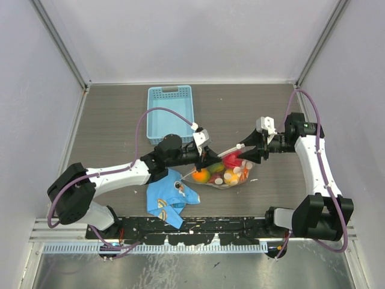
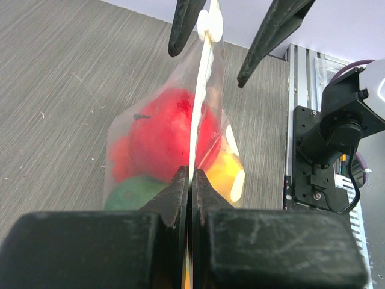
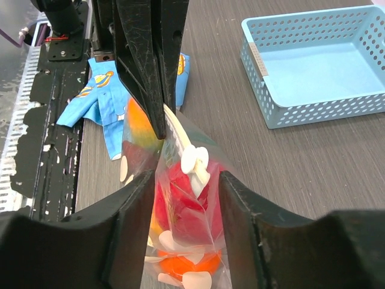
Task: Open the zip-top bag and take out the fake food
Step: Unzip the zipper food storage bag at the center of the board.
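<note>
My left jaws: clenched on the zip strip of the zip-top bag [image 2: 203, 84]; right jaws: parted astride its tab (no pinch yet); fake food [image 2: 162, 135]: bagged, between them.

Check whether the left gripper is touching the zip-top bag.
Touching. The left wrist view shows the left gripper closed, its jaws pinching the white zip strip of the zip-top bag with no gap.

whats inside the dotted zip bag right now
Inside the bag: a big red fruit, a green piece and a yellow-orange one. Others show too, but they overlap, so the count is unclear.
</note>
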Controlling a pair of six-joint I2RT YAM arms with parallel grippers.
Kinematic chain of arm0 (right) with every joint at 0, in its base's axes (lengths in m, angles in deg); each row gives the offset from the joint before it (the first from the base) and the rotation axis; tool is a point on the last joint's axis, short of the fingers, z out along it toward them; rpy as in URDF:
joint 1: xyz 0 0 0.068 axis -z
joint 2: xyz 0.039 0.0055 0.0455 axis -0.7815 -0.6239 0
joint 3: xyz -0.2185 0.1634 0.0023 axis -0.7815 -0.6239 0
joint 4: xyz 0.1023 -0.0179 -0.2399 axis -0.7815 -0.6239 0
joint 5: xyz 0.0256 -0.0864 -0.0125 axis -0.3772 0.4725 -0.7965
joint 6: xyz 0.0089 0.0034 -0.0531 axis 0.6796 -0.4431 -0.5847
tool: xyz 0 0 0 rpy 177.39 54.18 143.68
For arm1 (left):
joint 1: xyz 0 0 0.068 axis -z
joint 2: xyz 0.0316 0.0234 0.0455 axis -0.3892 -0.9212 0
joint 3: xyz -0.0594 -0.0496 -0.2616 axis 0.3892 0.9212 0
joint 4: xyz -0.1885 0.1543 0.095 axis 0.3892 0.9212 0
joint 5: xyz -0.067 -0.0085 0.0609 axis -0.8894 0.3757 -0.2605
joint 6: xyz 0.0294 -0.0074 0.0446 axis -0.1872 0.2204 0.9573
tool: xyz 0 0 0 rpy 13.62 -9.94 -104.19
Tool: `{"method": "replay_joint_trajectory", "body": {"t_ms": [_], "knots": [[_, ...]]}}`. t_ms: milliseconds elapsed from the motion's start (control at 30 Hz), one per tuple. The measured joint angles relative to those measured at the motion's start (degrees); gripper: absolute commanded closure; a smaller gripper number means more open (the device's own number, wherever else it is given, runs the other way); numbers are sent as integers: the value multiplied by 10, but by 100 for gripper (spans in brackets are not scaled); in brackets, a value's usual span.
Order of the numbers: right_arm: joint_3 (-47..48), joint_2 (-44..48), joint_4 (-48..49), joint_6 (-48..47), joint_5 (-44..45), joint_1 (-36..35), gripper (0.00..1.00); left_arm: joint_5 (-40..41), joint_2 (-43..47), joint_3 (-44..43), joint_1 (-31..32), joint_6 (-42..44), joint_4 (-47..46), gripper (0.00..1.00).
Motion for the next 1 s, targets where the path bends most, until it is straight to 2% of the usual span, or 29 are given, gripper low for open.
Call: {"method": "replay_joint_trajectory", "body": {"t_ms": [100,333,533,700,833,1000], "knots": [[-1,0,7,6,-3,0,57,0,0,0,0,0,-1,100],[-7,0,22,21,-7,0,64,0,0,0,0,-2,-2,100],[-12,0,32,32,-9,0,86,0,1,0,0,-7,-3,100],[-12,0,38,43,-10,0,96,0,1,4,0,-19,-10,99],[-13,4,40,46,-10,-2,99,-8,2,6,-5,-45,-15,74],[-13,9,46,70,-8,-4,99,-63,2,6,-61,-156,-34,29]]}}
